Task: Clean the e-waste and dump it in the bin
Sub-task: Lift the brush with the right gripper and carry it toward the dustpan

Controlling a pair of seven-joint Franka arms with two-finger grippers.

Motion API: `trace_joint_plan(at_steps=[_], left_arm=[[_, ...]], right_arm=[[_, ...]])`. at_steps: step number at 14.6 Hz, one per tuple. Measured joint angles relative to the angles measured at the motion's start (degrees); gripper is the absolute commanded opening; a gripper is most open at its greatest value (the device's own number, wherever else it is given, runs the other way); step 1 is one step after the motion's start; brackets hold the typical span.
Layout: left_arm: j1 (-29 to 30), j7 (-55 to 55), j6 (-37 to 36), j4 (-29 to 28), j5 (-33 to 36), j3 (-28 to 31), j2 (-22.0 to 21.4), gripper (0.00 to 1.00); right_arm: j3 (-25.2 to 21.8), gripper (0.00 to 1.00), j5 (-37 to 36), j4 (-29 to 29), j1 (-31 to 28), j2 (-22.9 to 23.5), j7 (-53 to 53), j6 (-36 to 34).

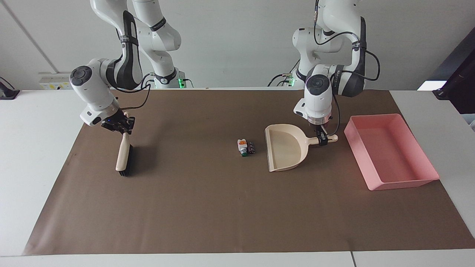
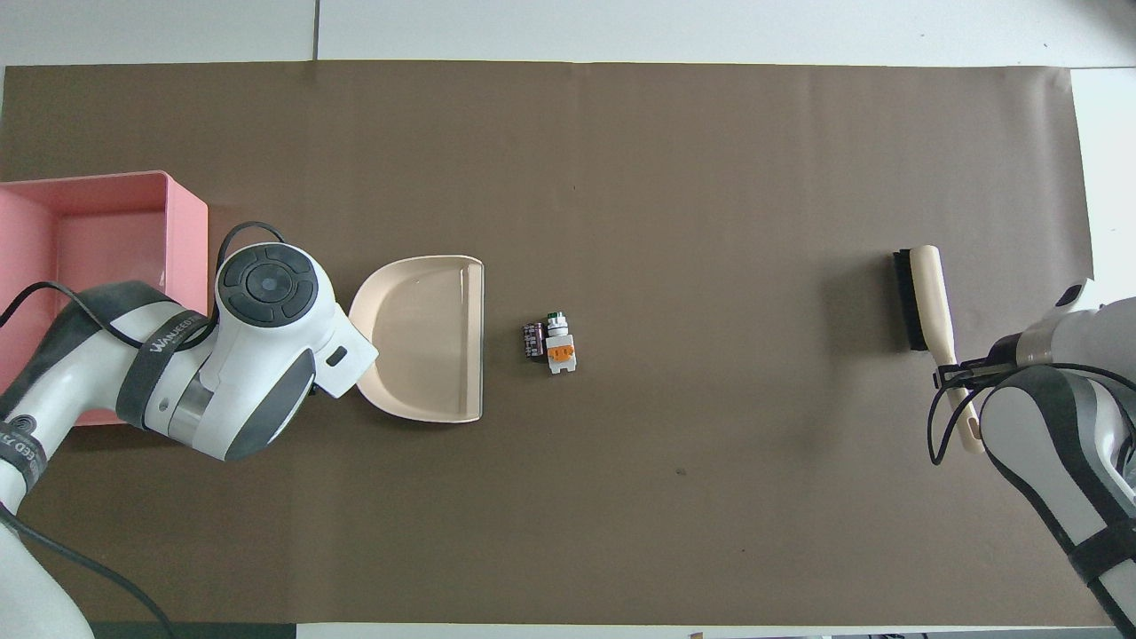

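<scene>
The e-waste lies mid-table: a white bit with orange and green marks point(image 1: 242, 145) point(image 2: 559, 349) touching a dark cylindrical bit point(image 1: 251, 147) point(image 2: 532, 340). They sit just off the open mouth of the beige dustpan point(image 1: 285, 148) point(image 2: 426, 337). My left gripper point(image 1: 322, 140) is down at the dustpan's handle; in the overhead view my wrist hides it. The pink bin point(image 1: 402, 183) point(image 2: 186, 231) stands empty at the left arm's end of the table. My right gripper point(image 1: 124, 127) point(image 2: 951, 377) is shut on the handle of the brush point(image 1: 122, 157) point(image 2: 923, 293), whose bristles rest on the mat.
A brown mat point(image 1: 222, 207) covers the table. The brush is at the right arm's end. The bin stands beside the dustpan's handle end, a short gap away.
</scene>
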Motion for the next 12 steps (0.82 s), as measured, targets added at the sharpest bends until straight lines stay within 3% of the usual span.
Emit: trace_joint_plan(at_steps=[3, 5, 7, 9, 11, 12], left_arm=[[-0.1, -0.2, 0.4, 0.0, 0.0, 0.0, 0.5, 0.66], [-0.1, -0.2, 0.4, 0.0, 0.0, 0.0, 0.5, 0.56], [-0.1, -0.2, 0.4, 0.0, 0.0, 0.0, 0.5, 0.44], [-0.1, -0.2, 0.4, 0.0, 0.1, 0.0, 0.6, 0.24], [-0.1, -0.2, 0.4, 0.0, 0.1, 0.0, 0.6, 0.21], [-0.1, -0.2, 0.4, 0.0, 0.2, 0.0, 0.6, 0.15]], right_arm=[[0.2, 0.0, 0.7, 8.1, 4.5, -0.3, 6.4, -9.6], [0.5, 0.0, 0.7, 11.5, 9.8, -0.8, 13.5, -13.6], [0.8, 0.0, 0.7, 12.0, 15.3, -1.1, 19.5, -15.2], [0.9, 0.0, 0.7, 11.8, 20.8, -1.1, 25.1, -15.4], [1.0, 0.0, 0.7, 11.6, 26.5, -1.1, 32.4, -15.4], [1.1, 0.0, 0.7, 11.4, 29.2, -1.1, 36.3, -15.4]])
